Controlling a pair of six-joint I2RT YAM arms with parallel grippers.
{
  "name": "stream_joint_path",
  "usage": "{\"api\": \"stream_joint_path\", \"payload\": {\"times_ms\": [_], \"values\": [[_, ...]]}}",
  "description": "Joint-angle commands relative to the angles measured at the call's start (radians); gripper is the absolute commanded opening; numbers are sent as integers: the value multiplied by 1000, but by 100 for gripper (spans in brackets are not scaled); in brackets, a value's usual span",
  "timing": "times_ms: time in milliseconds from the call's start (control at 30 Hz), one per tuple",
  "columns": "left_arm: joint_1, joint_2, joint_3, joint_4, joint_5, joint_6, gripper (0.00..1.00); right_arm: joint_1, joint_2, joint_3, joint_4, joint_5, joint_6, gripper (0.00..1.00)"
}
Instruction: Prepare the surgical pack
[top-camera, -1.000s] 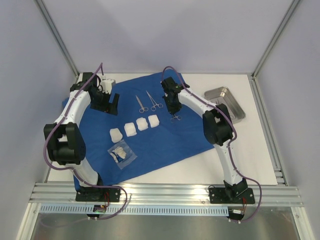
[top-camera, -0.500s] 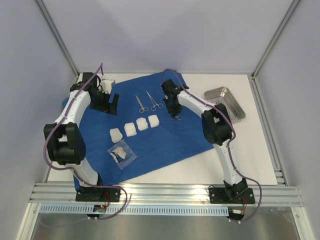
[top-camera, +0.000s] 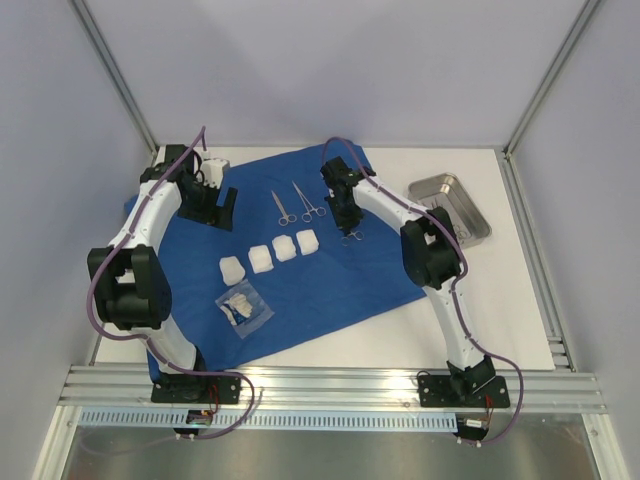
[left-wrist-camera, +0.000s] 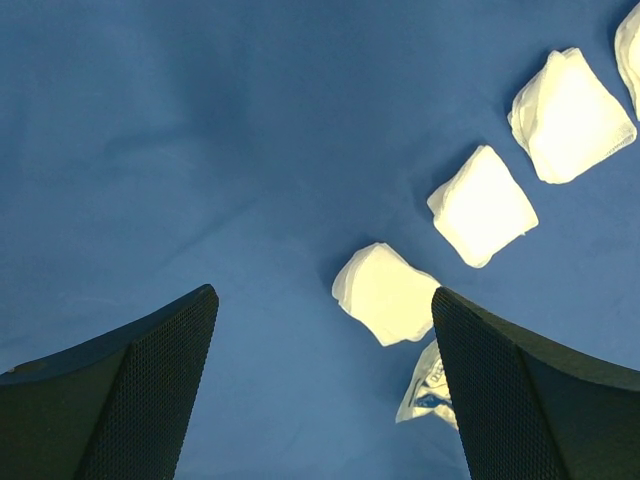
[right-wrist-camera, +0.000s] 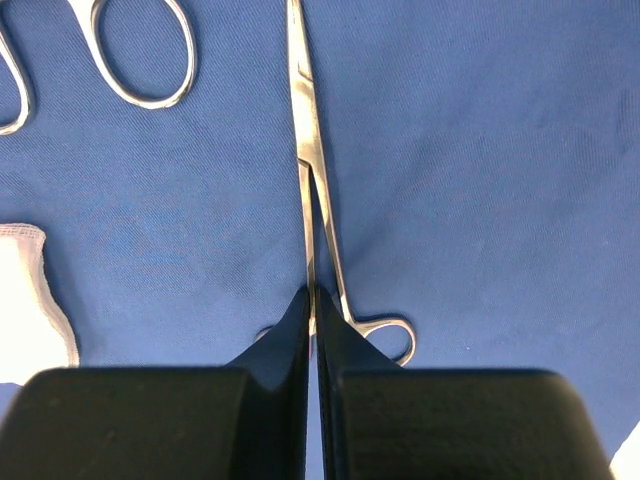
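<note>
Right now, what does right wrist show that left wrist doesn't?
Right wrist only: the right hand shut on the forceps, and a second instrument's ring handle at the upper left.
Left wrist only: the left hand open and holding nothing, and a packet by its finger.
Both: the blue drape and gauze squares, three whole ones in left wrist and just one edge in right wrist.
</note>
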Motion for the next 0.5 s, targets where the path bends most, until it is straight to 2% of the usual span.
{"api": "stream_joint_path", "payload": {"times_ms": [0,233,433,467], "values": [[1,-14,56,-14,1,12,97,4,0,27,24,2,-25,1],[1,-19,99,-5,-2,13,97,-21,-168,61,65,-24,-88,0],[1,-30,148,-49,24,23,97,-123,-356,-100,105,6,-172,0],[1,-33,157,-55,26,23,97,-177,-384,-132,108,-33,-195,0]]}}
